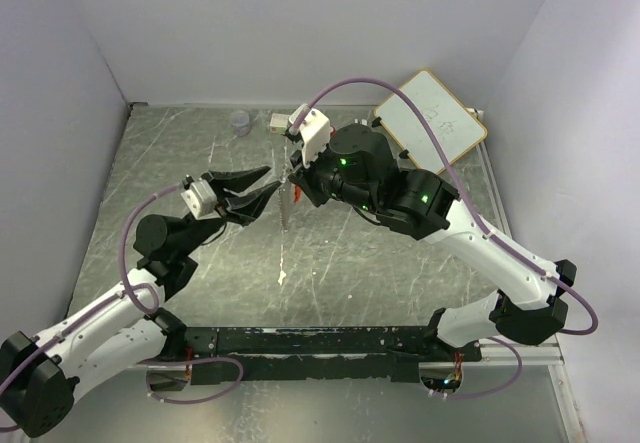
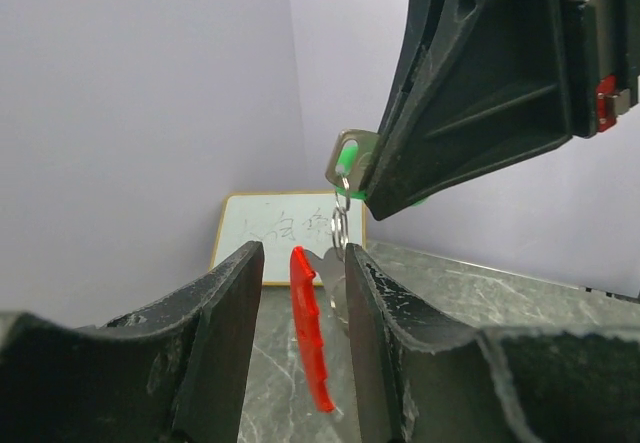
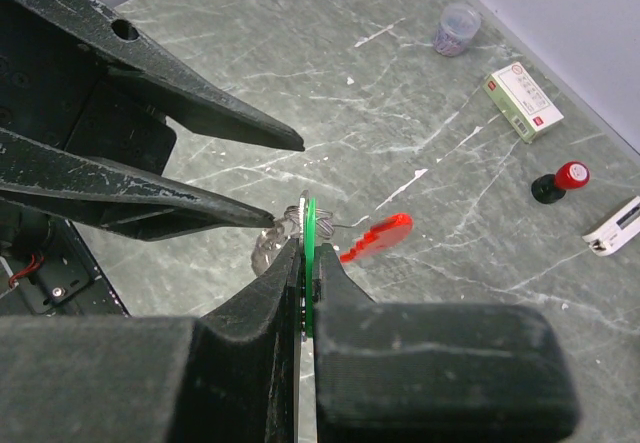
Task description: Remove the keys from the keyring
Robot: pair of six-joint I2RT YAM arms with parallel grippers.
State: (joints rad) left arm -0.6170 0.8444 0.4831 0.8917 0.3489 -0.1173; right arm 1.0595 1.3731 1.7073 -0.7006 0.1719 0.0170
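Observation:
My right gripper (image 1: pixel 293 168) is shut on the green key (image 3: pixel 311 233) and holds it edge-on above the table; it also shows in the left wrist view (image 2: pixel 348 155). The thin metal keyring (image 2: pixel 340 225) hangs from the green key. The red key (image 2: pixel 310 333) and a silver key (image 2: pixel 335 283) dangle from the ring. My left gripper (image 1: pixel 270 185) is open. Its jaws point towards the red key, which hangs free beyond their tips, while the silver key lies against the right-hand finger. In the right wrist view the red key (image 3: pixel 378 237) sticks out to the right.
A whiteboard (image 1: pixel 430 121) leans at the back right. A white box (image 3: pixel 522 102), a small clear cup (image 3: pixel 457 29), a red-and-black knob (image 3: pixel 560 180) and a white object (image 3: pixel 615 228) lie on the marbled table behind the grippers. A small white scrap (image 1: pixel 282 276) lies mid-table.

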